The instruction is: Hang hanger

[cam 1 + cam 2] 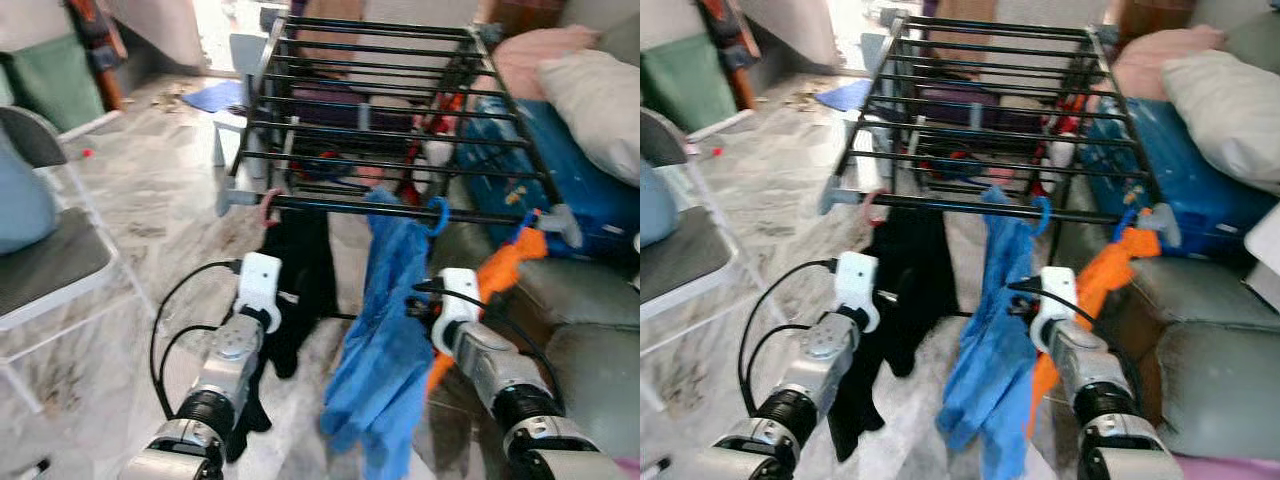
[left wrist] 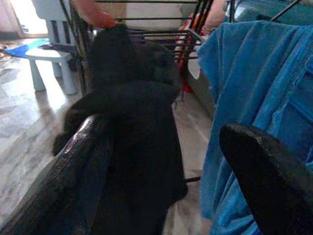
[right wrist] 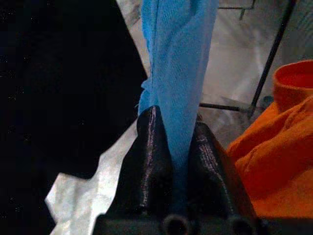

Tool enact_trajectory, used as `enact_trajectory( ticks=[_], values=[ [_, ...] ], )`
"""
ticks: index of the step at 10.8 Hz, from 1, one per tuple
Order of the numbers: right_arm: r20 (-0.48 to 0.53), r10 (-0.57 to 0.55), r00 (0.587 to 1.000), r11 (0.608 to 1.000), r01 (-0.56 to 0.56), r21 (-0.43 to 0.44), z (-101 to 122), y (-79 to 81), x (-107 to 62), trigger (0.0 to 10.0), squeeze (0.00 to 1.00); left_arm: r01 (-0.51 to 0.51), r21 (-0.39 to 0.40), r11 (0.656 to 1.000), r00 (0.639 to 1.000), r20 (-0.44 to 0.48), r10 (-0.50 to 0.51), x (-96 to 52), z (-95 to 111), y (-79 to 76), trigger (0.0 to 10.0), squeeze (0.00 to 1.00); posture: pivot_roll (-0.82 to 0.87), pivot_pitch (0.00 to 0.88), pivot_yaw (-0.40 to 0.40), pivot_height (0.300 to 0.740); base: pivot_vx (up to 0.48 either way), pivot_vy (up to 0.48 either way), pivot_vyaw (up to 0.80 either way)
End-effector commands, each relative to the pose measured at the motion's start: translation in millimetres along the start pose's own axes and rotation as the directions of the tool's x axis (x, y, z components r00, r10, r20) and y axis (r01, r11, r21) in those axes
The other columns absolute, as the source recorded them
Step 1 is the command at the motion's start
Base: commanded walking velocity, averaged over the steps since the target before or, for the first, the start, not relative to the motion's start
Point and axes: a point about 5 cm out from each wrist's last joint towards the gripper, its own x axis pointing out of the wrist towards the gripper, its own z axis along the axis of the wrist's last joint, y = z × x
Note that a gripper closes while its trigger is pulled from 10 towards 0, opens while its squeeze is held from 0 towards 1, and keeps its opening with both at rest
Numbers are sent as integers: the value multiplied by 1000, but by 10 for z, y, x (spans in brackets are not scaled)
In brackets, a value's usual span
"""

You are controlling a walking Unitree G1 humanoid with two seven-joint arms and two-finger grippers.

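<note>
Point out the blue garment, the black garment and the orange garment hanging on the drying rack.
blue garment [image 1: 385, 330], left eye view, middle of the hanging cloth.
black garment [image 1: 305, 275], left eye view, its upper body.
orange garment [image 1: 1102, 275], right eye view, upper fold.

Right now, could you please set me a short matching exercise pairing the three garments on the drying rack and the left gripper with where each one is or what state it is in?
Column one:
1. black garment
2. blue garment
3. orange garment
4. left gripper

Column two:
a. pinched by the right gripper
b. open, holding nothing
c. hangs at the rack's right corner, by the sofa
d. hangs from a pink hook on the front bar

Pairs: 1-d, 2-a, 3-c, 4-b
</note>
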Motion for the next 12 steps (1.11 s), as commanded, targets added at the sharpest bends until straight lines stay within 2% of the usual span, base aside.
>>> enact_trajectory(
  ticks=[1,3,4,6,8,10,12],
  values=[
    [30,-23,999,1000,22,14,46,-54,-13,10000,0,1,4,1000,1000,1,-1,25,38,10,10000,0,89,0,-67,740,0,364,0],
    [44,-47,998,999,47,12,36,-98,-28,10000,0,6,3,1000,1000,-3,-6,35,40,-16,10000,0,87,0,-72,740,0,356,0],
    [116,-94,989,995,92,25,122,-152,-49,10000,0,3,0,1000,1000,-7,-3,33,31,-15,10000,0,89,0,-74,740,0,352,0],
    [195,-147,970,989,140,47,240,-205,-79,10000,0,2,2,1000,1000,-12,-2,22,15,-8,10000,0,86,0,-73,740,0,317,0],
    [279,-236,931,971,217,96,375,-283,-127,10000,0,12,7,1000,1000,-20,-11,21,0,-29,10000,0,81,0,-72,740,0,0,0],
    [288,-254,923,967,232,110,406,-295,-137,10000,0,19,9,1000,1000,-21,-19,21,-3,-42,10000,0,78,0,-66,740,0,0,0],
    [255,-247,935,968,229,97,385,-315,-127,10000,0,22,13,1000,999,-23,-22,24,-1,-43,10000,0,80,0,-66,740,0,0,0]
  ],
)
